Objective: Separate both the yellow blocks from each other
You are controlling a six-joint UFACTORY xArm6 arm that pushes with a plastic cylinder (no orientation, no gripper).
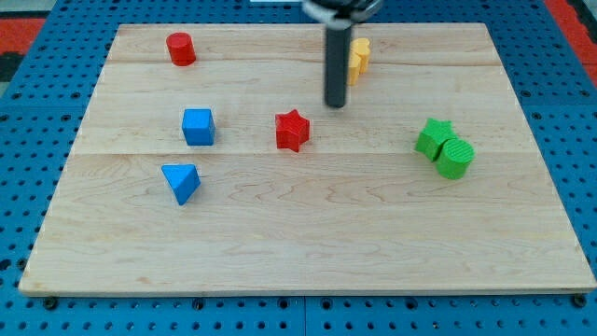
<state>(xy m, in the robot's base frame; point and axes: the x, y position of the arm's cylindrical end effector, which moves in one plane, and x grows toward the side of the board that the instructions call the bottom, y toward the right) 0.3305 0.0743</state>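
A yellow block (pixel 359 58) shows near the view's top, partly hidden behind my rod; its shape is unclear and I cannot tell whether it is one block or two pressed together. My tip (pixel 335 105) rests on the board just below and to the left of the yellow, apart from it. A red star block (pixel 292 130) lies below and to the left of my tip.
A red cylinder (pixel 181 49) sits at the top left. A blue cube (pixel 198 126) and a blue triangular block (pixel 181 182) lie on the left. A green star (pixel 434 136) and a green cylinder (pixel 455 158) touch each other on the right.
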